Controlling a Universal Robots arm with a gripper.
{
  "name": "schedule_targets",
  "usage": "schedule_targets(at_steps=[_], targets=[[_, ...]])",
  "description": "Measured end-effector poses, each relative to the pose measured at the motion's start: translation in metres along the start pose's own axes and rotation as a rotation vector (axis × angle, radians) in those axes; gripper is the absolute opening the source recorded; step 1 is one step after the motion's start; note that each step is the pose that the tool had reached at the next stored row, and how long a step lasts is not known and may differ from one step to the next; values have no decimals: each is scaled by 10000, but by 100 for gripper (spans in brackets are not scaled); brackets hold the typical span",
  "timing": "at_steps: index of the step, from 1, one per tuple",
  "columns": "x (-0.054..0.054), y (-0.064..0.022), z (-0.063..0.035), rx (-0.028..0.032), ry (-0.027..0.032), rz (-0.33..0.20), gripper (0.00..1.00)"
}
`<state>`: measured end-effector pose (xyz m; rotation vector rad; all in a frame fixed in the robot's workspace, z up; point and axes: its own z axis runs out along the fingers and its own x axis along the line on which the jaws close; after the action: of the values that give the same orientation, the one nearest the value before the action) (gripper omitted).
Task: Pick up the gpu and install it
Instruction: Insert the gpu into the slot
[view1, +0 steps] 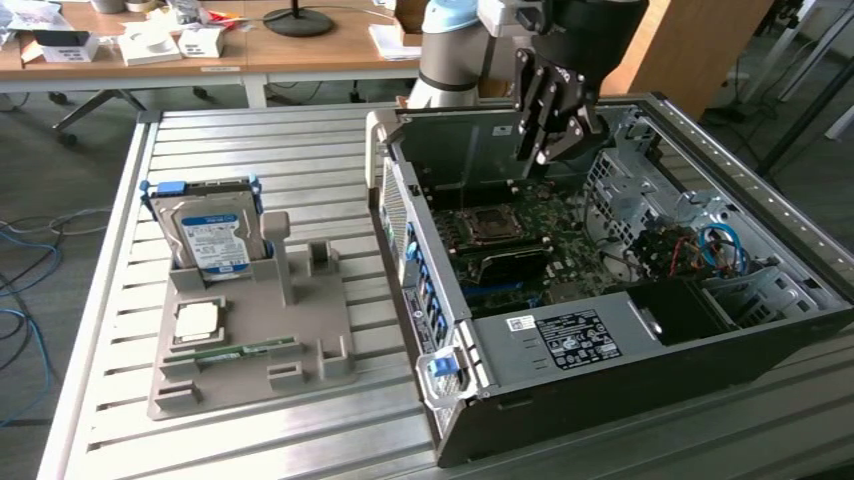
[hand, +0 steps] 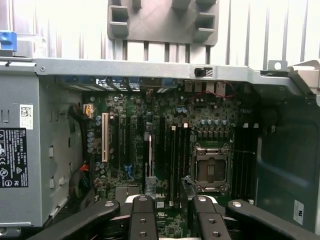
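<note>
Gripper (view1: 545, 150): over open computer case (view1: 747, 330), above motherboard (hand: 165, 135); whether it grips anything cannot be told.
Hard drive (view1: 211, 235): upright in holder (view1: 254, 350), exterior view's left.

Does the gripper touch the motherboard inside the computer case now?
Apart. The exterior view shows the gripper hanging above the motherboard in the open computer case, with the case's back wall visible behind its fingertips.

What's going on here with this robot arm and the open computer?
A single robot arm has its gripper hanging over the open computer case, well above the motherboard. Whether it is carrying a card is hard to tell. On the slatted table beside the case, a grey holder has a hard drive standing upright in it and a RAM stick lying flat.
</note>
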<state>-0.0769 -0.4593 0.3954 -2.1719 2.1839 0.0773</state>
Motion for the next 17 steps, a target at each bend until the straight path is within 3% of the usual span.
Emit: schedule_targets(at_steps=[17], targets=[[28, 0, 308, -14, 0, 15, 34]])
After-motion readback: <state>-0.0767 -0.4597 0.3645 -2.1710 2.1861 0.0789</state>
